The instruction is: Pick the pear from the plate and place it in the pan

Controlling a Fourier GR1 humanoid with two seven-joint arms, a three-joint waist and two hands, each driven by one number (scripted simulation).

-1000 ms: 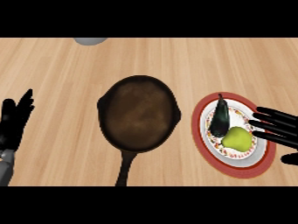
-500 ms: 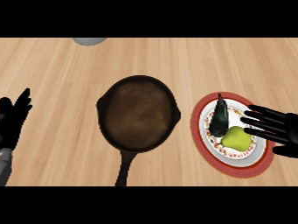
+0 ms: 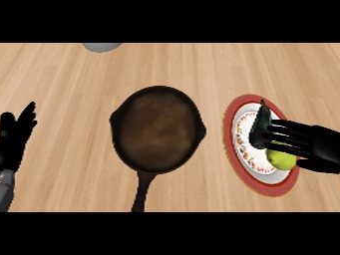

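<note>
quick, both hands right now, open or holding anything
Left hand: open, fingers straight, resting by the view's left edge, holding nothing.
Right hand: open, fingers spread over the pear on the plate, not curled round it.

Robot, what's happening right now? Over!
Right hand open over pear on plate. Left hand resting open. Pan empty, dark vegetable beside pear.
</note>
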